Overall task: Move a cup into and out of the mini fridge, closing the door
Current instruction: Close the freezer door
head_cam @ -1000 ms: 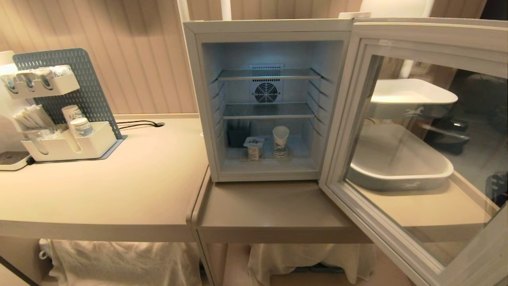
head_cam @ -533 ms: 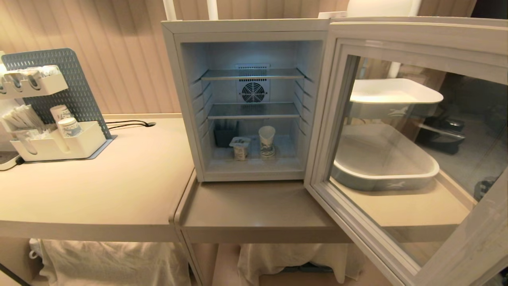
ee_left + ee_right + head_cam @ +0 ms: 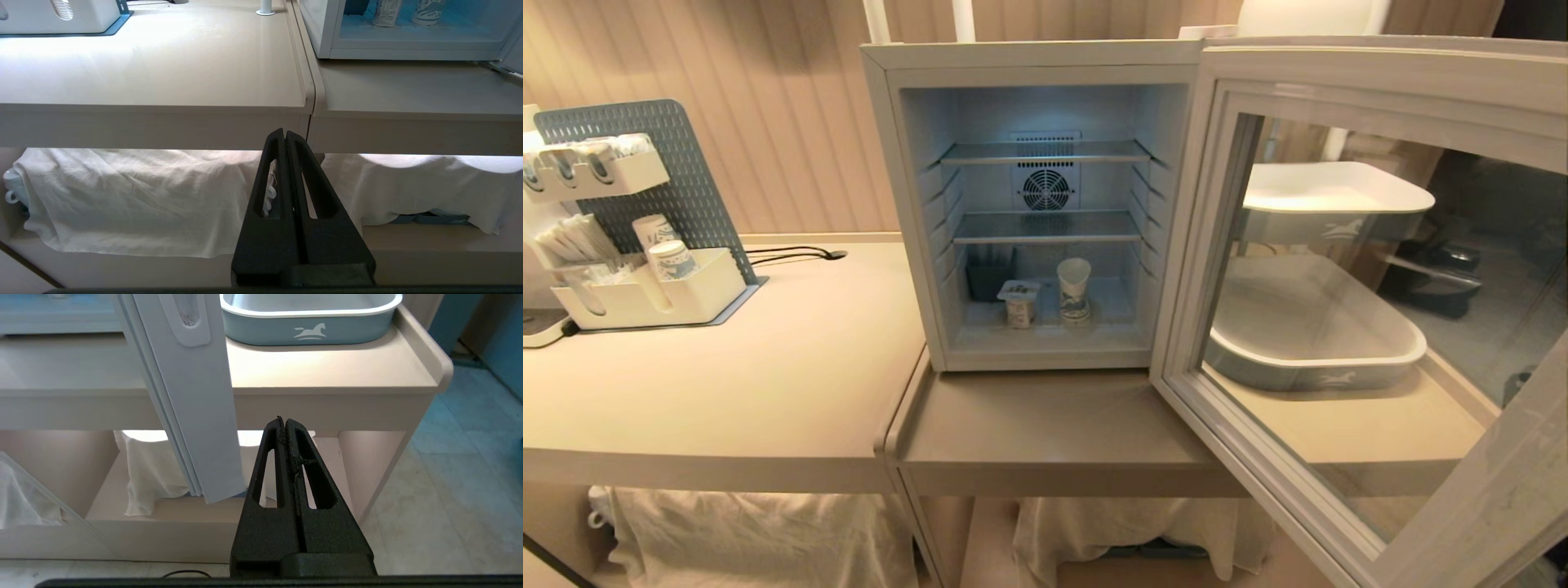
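Both black pincers (image 3: 285, 132) (image 3: 284, 420) closed, empty; tapered paper cup (image 3: 1074, 291) inside boxy fridge (image 3: 907, 188).

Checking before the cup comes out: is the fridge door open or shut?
Open. The door is swung wide to the right, leaving the mini fridge interior and the cup exposed.

The mini fridge (image 3: 1045, 204) stands open — the cup (image 3: 1075, 291) upright inside.

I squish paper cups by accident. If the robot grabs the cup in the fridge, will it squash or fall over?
Probably both are risks. The cup looks like thin paper, so a hard squeeze could likely dent it. It stands upright, taller than wide, on a narrow base, so a sideways nudge may tip it. It looks light, and the yoghurt pot sits close beside it.
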You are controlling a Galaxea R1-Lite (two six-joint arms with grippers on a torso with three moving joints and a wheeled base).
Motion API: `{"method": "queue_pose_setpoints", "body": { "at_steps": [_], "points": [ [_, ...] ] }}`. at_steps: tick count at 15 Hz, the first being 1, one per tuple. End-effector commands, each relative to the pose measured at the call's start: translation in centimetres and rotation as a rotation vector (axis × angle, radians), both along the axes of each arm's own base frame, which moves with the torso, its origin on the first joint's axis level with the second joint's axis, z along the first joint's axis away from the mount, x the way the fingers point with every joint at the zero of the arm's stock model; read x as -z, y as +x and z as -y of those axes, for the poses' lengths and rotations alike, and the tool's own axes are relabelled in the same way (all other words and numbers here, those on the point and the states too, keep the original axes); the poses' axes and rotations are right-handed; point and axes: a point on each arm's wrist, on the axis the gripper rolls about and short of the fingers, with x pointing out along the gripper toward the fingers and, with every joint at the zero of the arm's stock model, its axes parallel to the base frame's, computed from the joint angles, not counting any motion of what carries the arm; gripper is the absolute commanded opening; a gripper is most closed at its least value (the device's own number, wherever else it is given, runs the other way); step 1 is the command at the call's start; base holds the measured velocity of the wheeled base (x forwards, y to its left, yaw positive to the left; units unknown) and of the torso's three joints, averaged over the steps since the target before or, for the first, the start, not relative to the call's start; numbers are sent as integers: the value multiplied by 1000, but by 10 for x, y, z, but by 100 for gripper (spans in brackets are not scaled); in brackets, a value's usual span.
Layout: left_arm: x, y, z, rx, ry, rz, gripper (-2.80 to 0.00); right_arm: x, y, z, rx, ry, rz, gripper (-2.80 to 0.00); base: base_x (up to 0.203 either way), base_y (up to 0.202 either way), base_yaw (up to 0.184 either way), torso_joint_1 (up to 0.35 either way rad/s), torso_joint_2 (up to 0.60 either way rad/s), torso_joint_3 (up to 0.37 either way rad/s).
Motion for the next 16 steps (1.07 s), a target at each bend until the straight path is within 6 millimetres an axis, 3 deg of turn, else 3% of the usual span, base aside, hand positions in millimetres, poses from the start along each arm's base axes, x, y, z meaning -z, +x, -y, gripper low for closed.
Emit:
{"method": "queue_pose_setpoints", "body": {
  "at_steps": [1, 7, 8, 9, 11, 13, 16],
  "points": [
    [0, 0, 0, 0, 0, 0, -280, 0, 1, 0, 9, 11, -9, -280, 0, 0, 0, 0, 0, 0],
    [0, 0, 0, 0, 0, 0, -280, -1, 1, 0, 20, 25, -16, -280, 0, 0, 0, 0, 0, 0],
    [0, 0, 0, 0, -2, 1, -280, -11, 1, 0, 22, 35, -7, -280, 0, 0, 0, 0, 0, 0],
    [0, 0, 0, 0, 0, 1, -280, -31, 3, 1, 32, 75, 6, -280, 0, 0, 0, 0, 0, 0],
    [0, 0, 0, 0, -2, 0, -280, -93, 13, 2, 86, 165, 46, -280, 0, 0, 0, 0, 0, 0],
    [0, 0, 0, 0, -2, 1, -280, -136, 40, 4, 205, 229, 28, -280, 0, 0, 0, 0, 0, 0],
    [0, 0, 0, 0, -2, 1, -280, -161, 107, 11, 438, 289, -50, -280, 0, 0, 0, 0, 0, 0]
  ]
}}
